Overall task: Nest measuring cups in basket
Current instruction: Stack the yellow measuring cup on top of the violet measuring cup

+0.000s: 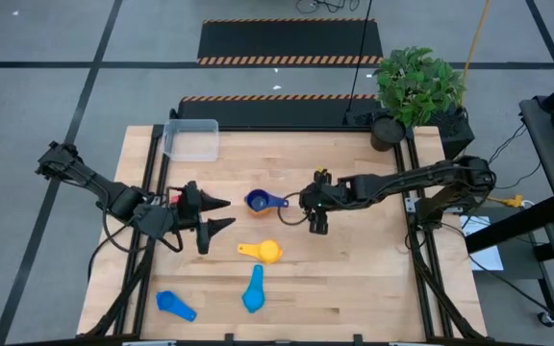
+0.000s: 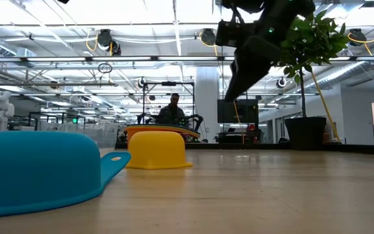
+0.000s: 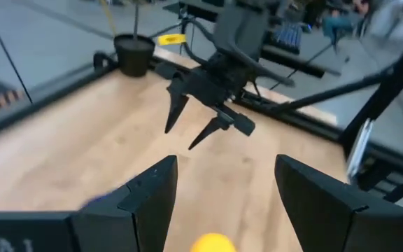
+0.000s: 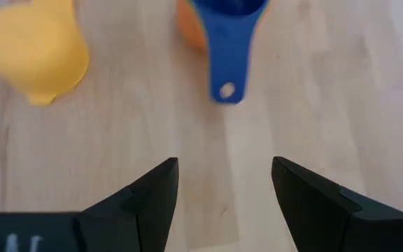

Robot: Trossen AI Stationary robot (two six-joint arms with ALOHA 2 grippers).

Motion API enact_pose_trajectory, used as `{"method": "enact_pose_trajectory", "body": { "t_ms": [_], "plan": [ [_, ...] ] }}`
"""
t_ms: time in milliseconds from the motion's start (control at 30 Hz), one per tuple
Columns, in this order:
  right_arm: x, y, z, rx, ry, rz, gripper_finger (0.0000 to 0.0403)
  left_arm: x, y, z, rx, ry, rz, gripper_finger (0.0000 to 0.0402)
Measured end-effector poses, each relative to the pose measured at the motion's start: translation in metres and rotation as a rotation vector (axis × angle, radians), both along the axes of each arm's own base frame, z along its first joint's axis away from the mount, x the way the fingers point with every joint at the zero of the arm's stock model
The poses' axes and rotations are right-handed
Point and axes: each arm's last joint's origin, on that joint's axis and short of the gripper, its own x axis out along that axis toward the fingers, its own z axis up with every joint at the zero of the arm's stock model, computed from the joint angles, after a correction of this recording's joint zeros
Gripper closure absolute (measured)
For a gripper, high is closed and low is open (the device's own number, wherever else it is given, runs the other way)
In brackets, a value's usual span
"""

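- A pale wooden bench [image 1: 354, 279] in a dark metal frame stands on a grey floor with black and orange striped mats behind it. The low view looks across it into a bright workshop where a person [image 2: 173, 109] sits far back.
- A leafy green plant in a black pot [image 1: 414, 91] stands at the bench's far right corner.
- The clear rectangular plastic basket [image 1: 192, 139] sits at the far left corner, well apart from the cups.
- The left gripper [image 1: 221, 213] hovers near the left edge, fingers spread wide, holding nothing.
- The right gripper [image 1: 316, 216] hangs over the bench's middle, fingers also spread, touching nothing.
- Between the grippers lies the navy plastic measuring cup [image 1: 264, 201], nested in an orange cup [image 4: 189, 31].
- The yellow plastic measuring cup [image 1: 263, 252] lies upside down nearer the front.
- Two light blue measuring cups, one [image 1: 254, 291] mid-front, the other [image 1: 174, 305] by the front left corner.
- No readable writing shows.
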Motion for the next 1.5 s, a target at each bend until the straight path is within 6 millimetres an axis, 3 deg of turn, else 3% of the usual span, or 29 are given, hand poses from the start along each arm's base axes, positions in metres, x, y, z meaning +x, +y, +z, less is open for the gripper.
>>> {"method": "enact_pose_trajectory", "body": {
  "t_ms": [433, 1100, 1500],
  "plan": [
    [-0.011, 0.034, -0.005, -0.01, 0.103, 0.117, 0.0179, 0.032, -0.015, -0.049, -0.378, 0.157, 0.169, 0.0158],
    [-0.028, 0.07, -0.009, -0.022, 0.204, 0.226, 0.0179, 0.064, -0.033, -0.11, -0.687, 0.367, 0.335, 0.0158],
    [-0.033, 0.079, -0.01, -0.032, 0.23, 0.261, 0.0179, 0.064, -0.02, -0.127, -0.692, 0.491, 0.447, 0.0158]
  ]
}}
